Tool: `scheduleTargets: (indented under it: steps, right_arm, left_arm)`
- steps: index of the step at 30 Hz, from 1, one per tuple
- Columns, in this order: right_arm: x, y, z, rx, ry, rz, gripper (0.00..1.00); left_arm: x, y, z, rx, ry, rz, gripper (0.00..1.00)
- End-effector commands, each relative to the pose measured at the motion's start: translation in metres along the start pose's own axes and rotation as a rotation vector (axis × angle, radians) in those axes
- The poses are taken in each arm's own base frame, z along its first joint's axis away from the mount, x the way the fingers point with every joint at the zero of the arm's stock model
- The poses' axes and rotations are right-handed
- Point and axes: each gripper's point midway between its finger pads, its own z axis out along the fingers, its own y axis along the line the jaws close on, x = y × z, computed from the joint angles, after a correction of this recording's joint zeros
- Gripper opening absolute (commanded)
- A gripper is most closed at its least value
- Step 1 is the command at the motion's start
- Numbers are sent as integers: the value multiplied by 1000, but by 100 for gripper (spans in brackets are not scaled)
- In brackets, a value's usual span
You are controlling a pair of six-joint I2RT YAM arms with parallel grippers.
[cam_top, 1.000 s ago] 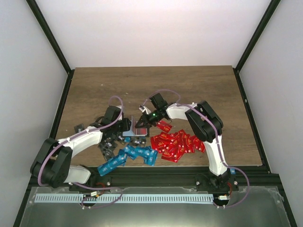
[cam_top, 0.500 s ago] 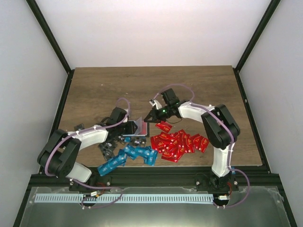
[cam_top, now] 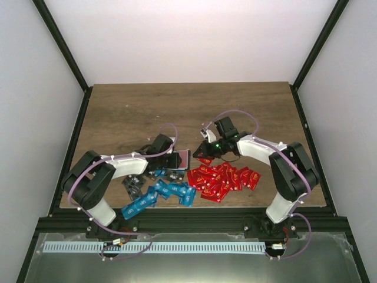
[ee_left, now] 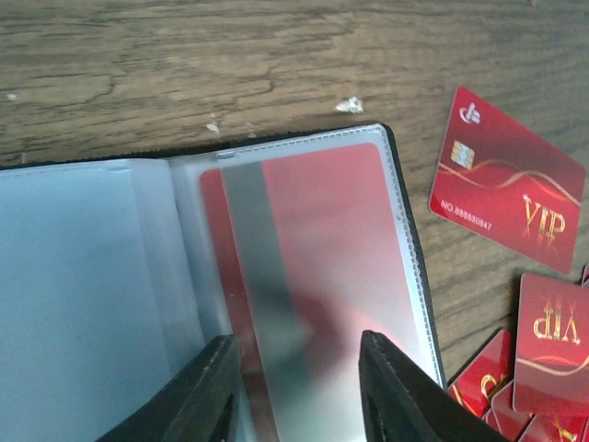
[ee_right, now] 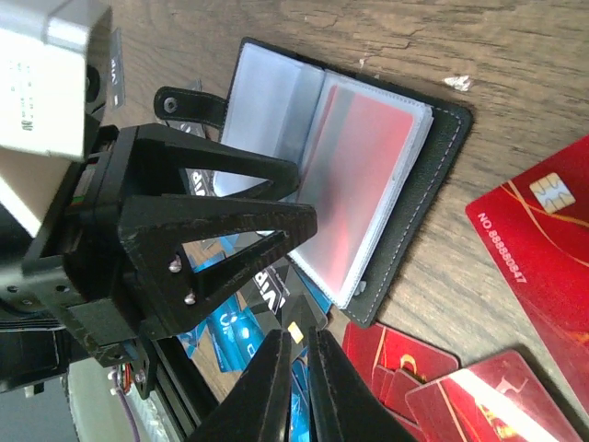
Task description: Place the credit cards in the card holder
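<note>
The card holder [ee_left: 83,276] lies open on the wood, with a red card [ee_left: 322,239] inside its clear right sleeve. My left gripper [ee_left: 296,343] hovers open just over that sleeve, one finger on either side of the card's grey stripe, gripping nothing. In the right wrist view the holder's black cover [ee_right: 442,166] lies ahead, and my right gripper [ee_right: 299,336] is shut to a thin slit and empty, over dark and blue credit cards [ee_right: 230,331]. From above, the holder [cam_top: 180,159] sits between the left gripper [cam_top: 172,158] and the right gripper [cam_top: 204,151].
A heap of red cards [cam_top: 222,177] lies right of the holder, blue cards [cam_top: 165,193] in front of it and dark cards [cam_top: 134,184] to its left. One loose red VIP card [ee_left: 506,180] lies close to the holder's right edge.
My right gripper has drawn back to the right, away from the holder, leaving the red card in the sleeve. The left gripper and the holder have shifted right, and the holder now lies flat.
</note>
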Motion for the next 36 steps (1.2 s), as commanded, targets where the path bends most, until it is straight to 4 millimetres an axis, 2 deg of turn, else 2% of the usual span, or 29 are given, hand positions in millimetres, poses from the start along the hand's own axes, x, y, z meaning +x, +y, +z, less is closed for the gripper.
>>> scheduleTargets:
  steps: [1, 7, 10, 13, 17, 21, 25, 31, 36]
  right_arm:
    - [-3, 5, -23, 47, -63, -46, 9]
    - [11, 5, -50, 125, -131, -30, 17]
    - [31, -5, -60, 169, -152, 11, 22]
    - [50, -13, -69, 200, -176, 53, 29]
    - [74, -23, -77, 207, -218, 127, 40]
    - [90, -22, -73, 114, -245, 190, 49]
    - [96, -23, -66, 48, -257, 244, 53]
    - [101, -34, -53, 6, -252, 321, 54]
    - [100, -43, -47, 1, -246, 345, 53]
  left_arm:
    - [-6, -6, -9, -40, -25, 19, 40]
    - [-14, -17, -33, -33, -75, 51, 49]
    - [-14, -32, -41, 17, -89, 87, 51]
    - [-8, -54, -42, 99, -76, 132, 51]
    - [5, -83, -33, 191, -34, 185, 51]
    - [17, -112, -23, 321, 22, 212, 50]
    - [22, -126, -11, 384, 79, 239, 50]
    - [27, -131, 5, 390, 141, 283, 51]
    - [32, -122, 19, 338, 180, 292, 53]
